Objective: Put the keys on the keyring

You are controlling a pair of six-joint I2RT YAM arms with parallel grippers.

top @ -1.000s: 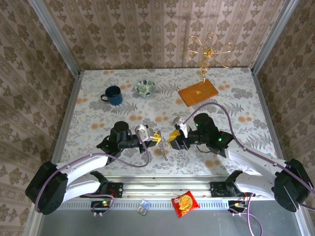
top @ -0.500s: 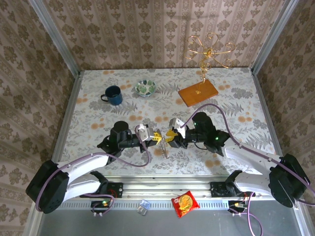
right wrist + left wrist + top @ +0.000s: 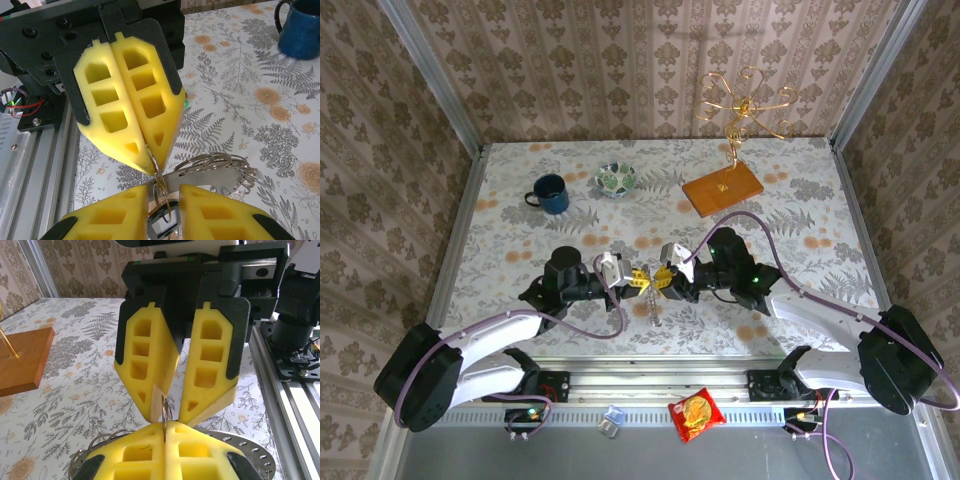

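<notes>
A red snack bag (image 3: 695,413) lies on the metal rail at the near edge of the table (image 3: 820,210). Just past it, by the middle of the near edge, the two arms meet nose to nose.

The left claw (image 3: 637,280) is pressed together and pinches the keyring (image 3: 165,413), a thin silver wire loop that stands on its edge. The right claw (image 3: 660,281) is spread a little, with one yellow pad on each side of the loop. I cannot tell if those pads touch it.

A green speck (image 3: 186,103) peeks out by the side of the left claw, low over the table. It may be the key's head, but it is too small to tell.

From above, the keyring is just a small shiny bit between the claws. The left wrist view shows its thin edge rising from the closed pads. The right wrist view shows a bunch of silver loops (image 3: 215,163) on a flat metal strip next to it. That view also shows a small dark piece (image 3: 161,227) hanging in the gap of the right claw.

The pads are soft yellow foam with square holes, set in black frames.

Farther back, toward the far left corner, stands a shiny blue mug (image 3: 551,194). A small patterned bowl (image 3: 616,179) is to the right of it. Near the far right corner lies a flat orange wooden block (image 3: 722,187) with a curly gold wire stand (image 3: 745,100) rising from it. The table has a leaf and flower print.
</notes>
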